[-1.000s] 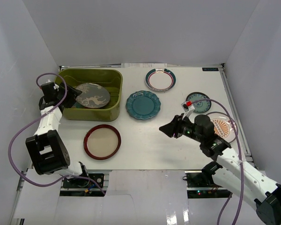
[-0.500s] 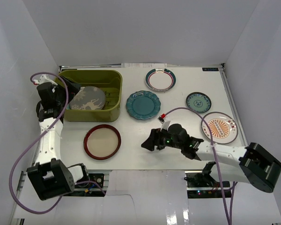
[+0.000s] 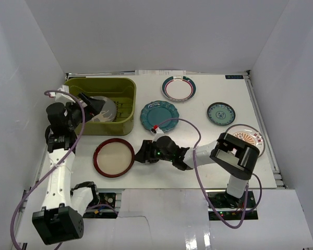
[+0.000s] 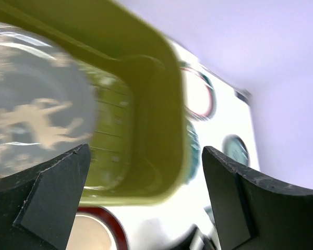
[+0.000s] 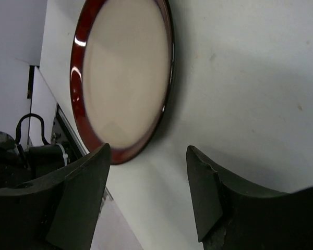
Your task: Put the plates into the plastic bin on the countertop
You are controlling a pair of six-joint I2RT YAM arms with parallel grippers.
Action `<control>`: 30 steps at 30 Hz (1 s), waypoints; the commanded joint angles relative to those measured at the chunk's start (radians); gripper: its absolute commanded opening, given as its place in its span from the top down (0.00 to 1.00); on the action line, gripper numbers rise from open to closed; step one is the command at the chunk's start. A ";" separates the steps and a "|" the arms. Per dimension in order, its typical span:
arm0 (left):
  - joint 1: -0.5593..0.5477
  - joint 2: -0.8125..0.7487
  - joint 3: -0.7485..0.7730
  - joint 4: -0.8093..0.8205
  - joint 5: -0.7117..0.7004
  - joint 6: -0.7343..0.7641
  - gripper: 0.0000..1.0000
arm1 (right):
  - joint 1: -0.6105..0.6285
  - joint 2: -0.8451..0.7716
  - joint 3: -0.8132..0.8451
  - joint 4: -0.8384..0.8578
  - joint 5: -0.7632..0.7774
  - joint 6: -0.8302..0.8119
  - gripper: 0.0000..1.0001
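The olive-green plastic bin (image 3: 126, 112) stands at the back left of the white countertop (image 3: 148, 88). A grey-silver plate (image 3: 107, 108) lies in it. My left gripper (image 3: 91, 105) hovers open and empty over the bin's left part; its wrist view shows the grey plate (image 4: 31, 120) and the bin wall (image 4: 164, 99). My right gripper (image 3: 142, 154) is open and low, just right of the red-rimmed cream plate (image 3: 113, 158), which also shows in its wrist view (image 5: 125, 73). The gripper (image 5: 148, 150) does not touch the plate. The floral plate is in view.
A scalloped teal plate (image 3: 159, 116) lies right of the bin. A white plate with teal-red rim (image 3: 178, 88) lies behind it. A small teal plate (image 3: 221, 113) and an orange-sunburst plate (image 3: 250, 137), partly behind my right arm, lie at the right.
My right gripper swept left across the countertop from near the scalloped teal plate to beside the red-rimmed plate. My left gripper let go of the grey plate, which now lies in the bin.
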 commanded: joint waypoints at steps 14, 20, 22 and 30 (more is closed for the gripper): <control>-0.237 -0.397 -0.142 -0.064 0.415 0.151 0.02 | 0.024 0.274 0.238 0.007 0.107 0.084 0.62; -0.326 -0.397 -0.101 -0.048 0.460 0.119 0.02 | 0.022 0.107 0.043 0.048 0.103 0.068 0.92; -0.350 -0.392 -0.052 -0.056 0.461 0.123 0.02 | 0.022 -0.015 -0.004 0.041 0.087 0.052 0.92; -0.403 -0.394 0.039 -0.056 0.337 -0.021 0.02 | -0.025 -0.442 0.017 -0.241 0.077 -0.023 0.92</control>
